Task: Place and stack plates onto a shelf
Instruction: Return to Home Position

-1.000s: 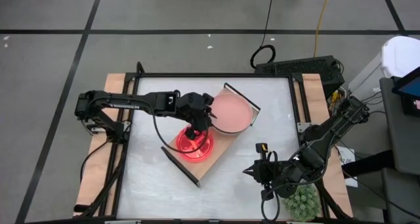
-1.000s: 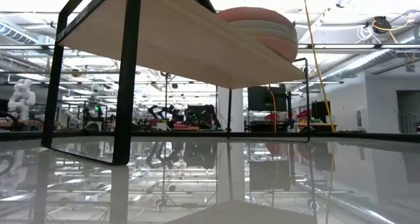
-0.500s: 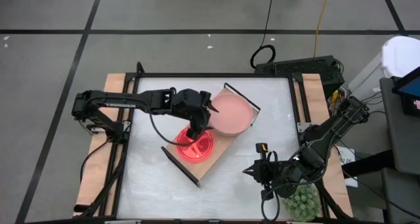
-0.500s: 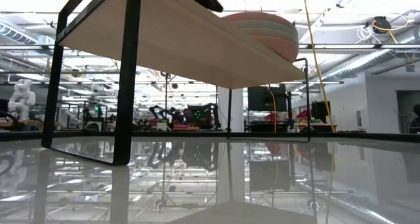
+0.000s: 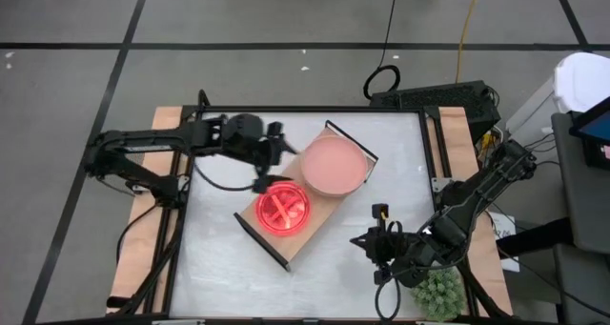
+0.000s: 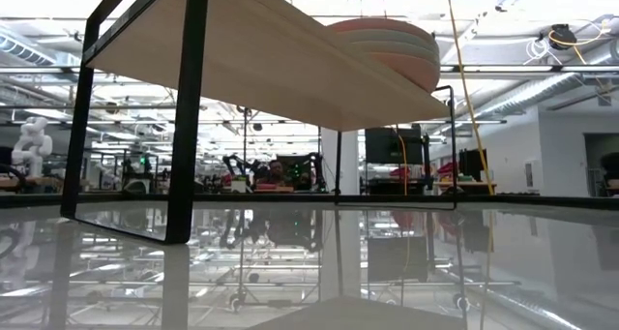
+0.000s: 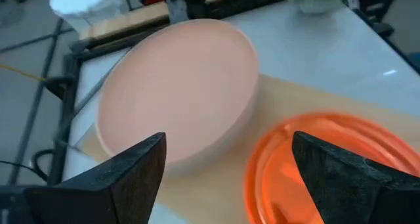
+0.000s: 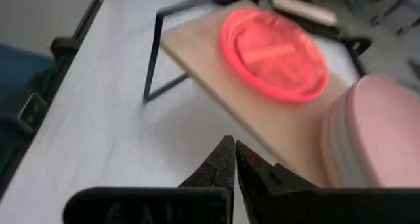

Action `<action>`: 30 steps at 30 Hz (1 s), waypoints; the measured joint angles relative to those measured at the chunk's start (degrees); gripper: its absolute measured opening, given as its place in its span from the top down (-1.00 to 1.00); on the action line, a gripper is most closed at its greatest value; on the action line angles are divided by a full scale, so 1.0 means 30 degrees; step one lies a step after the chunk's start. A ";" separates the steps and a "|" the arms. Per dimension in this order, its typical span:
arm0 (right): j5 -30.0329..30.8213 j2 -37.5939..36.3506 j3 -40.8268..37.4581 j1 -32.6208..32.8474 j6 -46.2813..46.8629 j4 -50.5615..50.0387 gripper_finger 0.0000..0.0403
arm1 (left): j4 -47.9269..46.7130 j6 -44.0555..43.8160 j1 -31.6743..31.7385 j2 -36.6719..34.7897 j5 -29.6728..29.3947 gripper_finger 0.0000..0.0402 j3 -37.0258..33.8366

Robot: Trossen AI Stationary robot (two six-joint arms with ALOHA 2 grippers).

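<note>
The light-wood shelf (image 5: pixel 315 220) stands slantwise on the white table on its black frame ends. A stack of large plates, dusty pink on top (image 5: pixel 334 165), rests on the shelf's far end and also shows in the low view (image 6: pixel 382 40). The small neon pink and orange plates (image 5: pixel 283 209) lie stacked on the shelf's near part. My left gripper (image 5: pixel 271 163) is open and empty, just left of and beyond the neon plates; its wrist view shows the pink stack (image 7: pixel 177 99) and the neon plates (image 7: pixel 328 165) ahead of it. My right gripper (image 5: pixel 365 244) is shut and empty, near the table's right front.
A spiky green plant (image 5: pixel 438 292) stands at the table's near right corner beside my right arm. The black table frame (image 5: pixel 286 109) runs along the far edge. Bare white tabletop (image 5: pixel 219 268) lies left of and in front of the shelf.
My left gripper has drawn back from over the neon plates toward the table's left and far edges. The neon plates stay flat on the shelf, now uncovered. The pink stack has not moved.
</note>
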 joint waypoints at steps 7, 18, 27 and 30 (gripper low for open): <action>0.0951 -0.0480 -0.0243 -0.0609 -0.2267 0.1575 1.00 | 0.3355 -0.0449 0.0269 -0.4224 0.0414 -0.37 -0.4300; -0.0785 -0.4127 -0.3561 -0.3483 -0.5276 0.4474 1.00 | 0.5825 -0.1140 0.0354 -1.0349 0.0341 0.34 -0.9667; -0.2762 -0.9933 -1.0690 -0.5277 -0.7476 1.0474 1.00 | 0.9187 -0.2867 0.0555 -1.3296 -0.1292 0.49 -1.3909; -0.3193 -1.1492 -1.2621 -0.5752 -0.7227 1.0789 1.00 | 1.0115 -0.3291 0.0823 -1.3734 -0.1312 0.49 -1.5216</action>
